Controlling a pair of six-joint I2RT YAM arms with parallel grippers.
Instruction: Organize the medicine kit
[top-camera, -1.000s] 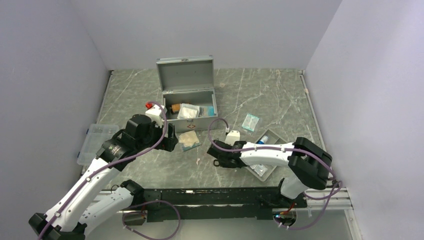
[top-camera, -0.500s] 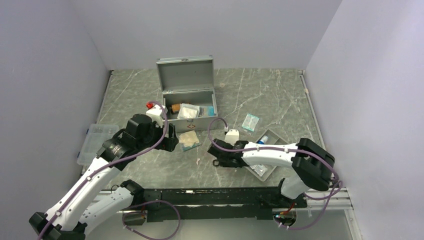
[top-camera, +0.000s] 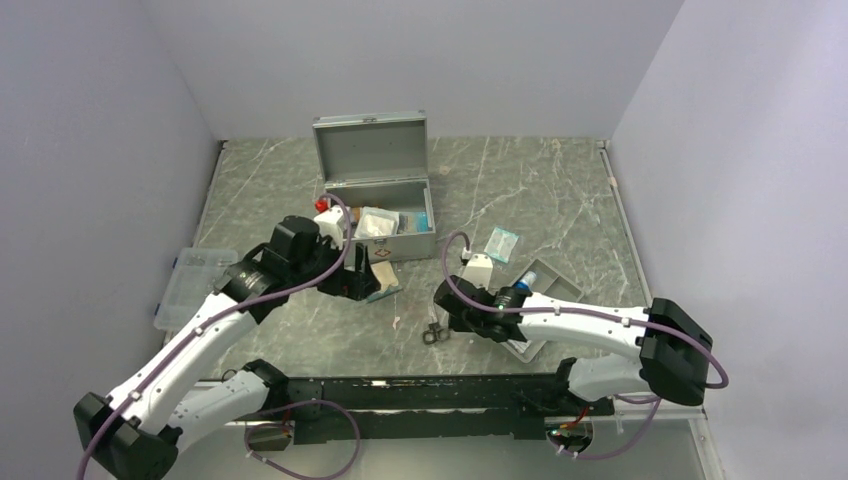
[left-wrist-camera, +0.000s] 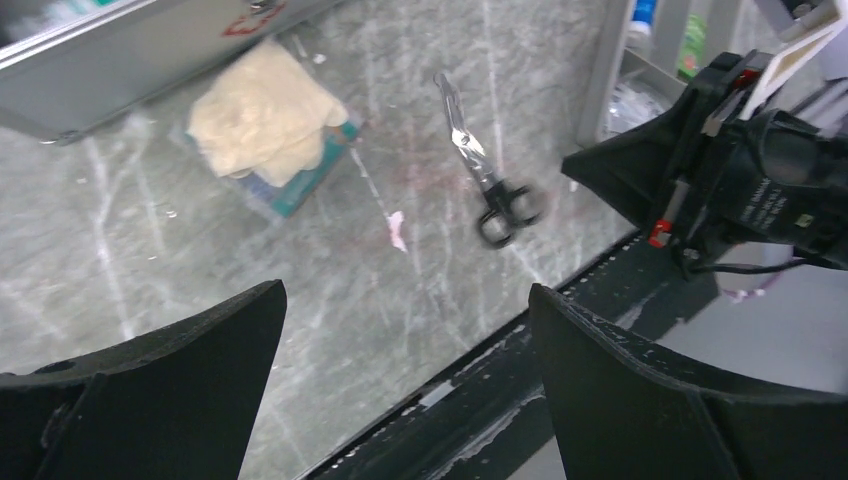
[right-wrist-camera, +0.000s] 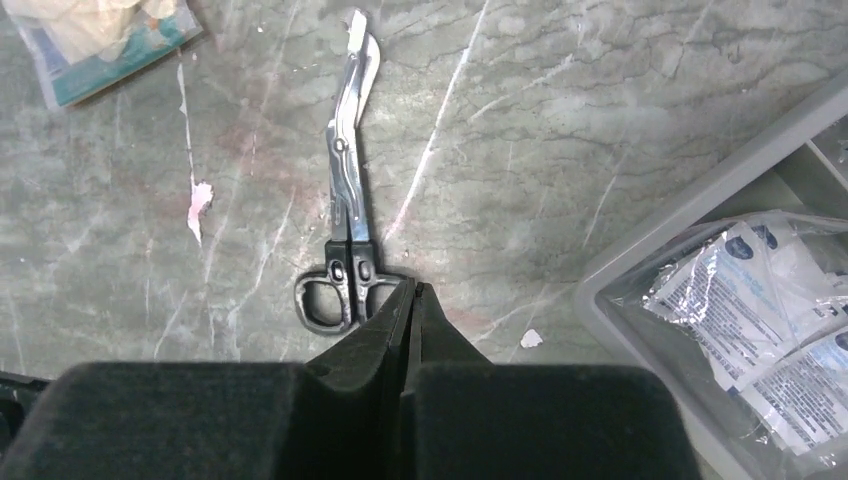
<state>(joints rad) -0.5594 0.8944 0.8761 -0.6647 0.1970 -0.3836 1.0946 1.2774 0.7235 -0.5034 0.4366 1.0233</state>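
Observation:
The medicine kit (top-camera: 378, 232) is a silver-grey metal case standing open at the back, lid up, with packets inside; its front edge shows in the left wrist view (left-wrist-camera: 120, 50). A pack of cream gloves (left-wrist-camera: 268, 122) lies just in front of it. My left gripper (top-camera: 362, 285) hovers over that pack, jaws wide open and empty (left-wrist-camera: 405, 300). Black-handled scissors (right-wrist-camera: 345, 180) lie closed on the table (top-camera: 432, 333). My right gripper (right-wrist-camera: 412, 292) is shut, its tips right beside the scissors' handles and covering one loop; it also shows in the top view (top-camera: 445, 318).
A shallow grey divided tray (top-camera: 553, 277) at the right holds foil packets (right-wrist-camera: 760, 310) and a blue-capped bottle (top-camera: 527, 278). A teal packet (top-camera: 501, 243) lies behind it. A clear plastic box (top-camera: 190, 285) sits at the far left. The black rail (top-camera: 420, 385) runs along the near edge.
My left arm has shifted slightly right over the glove pack. My right arm has risen a little, and the scissors now show below its gripper.

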